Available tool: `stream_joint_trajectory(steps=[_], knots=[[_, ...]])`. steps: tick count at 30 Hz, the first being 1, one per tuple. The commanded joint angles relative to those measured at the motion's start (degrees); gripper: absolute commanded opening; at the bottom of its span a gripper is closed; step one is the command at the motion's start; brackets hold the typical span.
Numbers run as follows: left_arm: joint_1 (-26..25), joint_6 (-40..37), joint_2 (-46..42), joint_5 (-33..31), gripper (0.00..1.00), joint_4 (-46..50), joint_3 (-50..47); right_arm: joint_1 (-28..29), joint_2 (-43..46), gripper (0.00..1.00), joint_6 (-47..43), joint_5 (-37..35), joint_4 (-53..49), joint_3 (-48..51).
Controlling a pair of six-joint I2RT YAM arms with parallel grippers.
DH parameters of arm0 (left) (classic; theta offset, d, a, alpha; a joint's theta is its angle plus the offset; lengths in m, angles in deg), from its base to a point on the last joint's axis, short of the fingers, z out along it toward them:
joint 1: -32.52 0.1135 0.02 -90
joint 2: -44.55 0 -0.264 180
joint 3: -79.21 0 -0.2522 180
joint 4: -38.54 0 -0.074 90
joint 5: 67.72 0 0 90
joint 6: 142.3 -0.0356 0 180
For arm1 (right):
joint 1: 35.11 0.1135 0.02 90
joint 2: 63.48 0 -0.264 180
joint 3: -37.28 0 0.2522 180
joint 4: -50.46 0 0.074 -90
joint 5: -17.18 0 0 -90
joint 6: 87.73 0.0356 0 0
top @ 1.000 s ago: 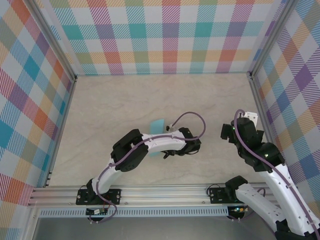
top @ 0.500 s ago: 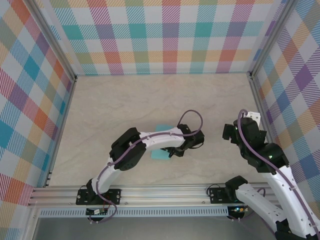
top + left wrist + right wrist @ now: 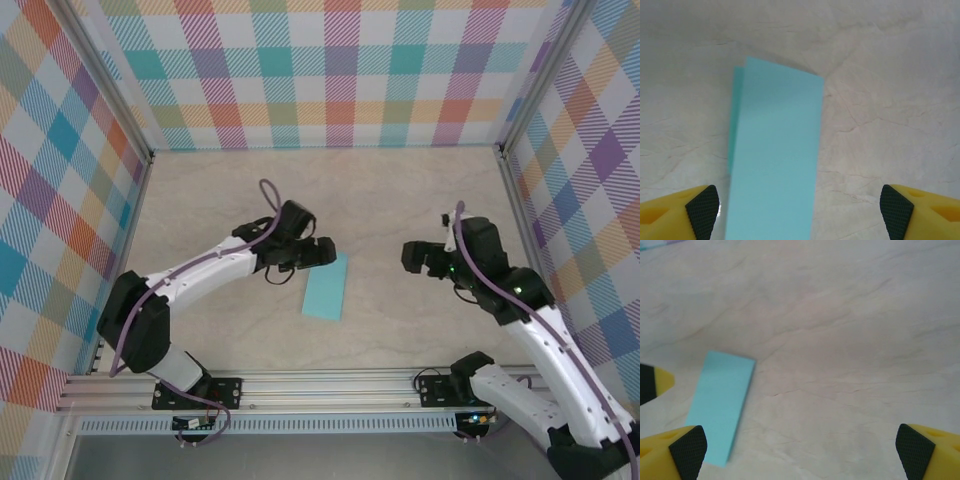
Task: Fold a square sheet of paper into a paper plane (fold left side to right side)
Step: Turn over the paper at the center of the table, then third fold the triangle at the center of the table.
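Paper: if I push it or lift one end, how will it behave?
The paper lies flat and thin on the smooth table, so a push would probably slide it. The under layer peeks out along one long edge, so the fold may spring open. Lifted by one end, it likely droops.

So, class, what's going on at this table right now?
Two robot arms are working on a square sheet of paper. It lies on the table, folded in half into a narrow rectangle, with the lower layer peeking out along one long edge. The left gripper hangs over the paper's far end, jaws wide open and gripping nothing. The right gripper is open too, off to the right and clear of the paper.
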Motion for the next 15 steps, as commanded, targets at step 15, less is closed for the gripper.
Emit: stream_joint_trajectory(steps=[15], knots=[[7.94,3.03,14.29,23.38,0.57,-27.58,-8.55,8.04,-8.31,1.00,0.87,17.42,18.10,10.01]])
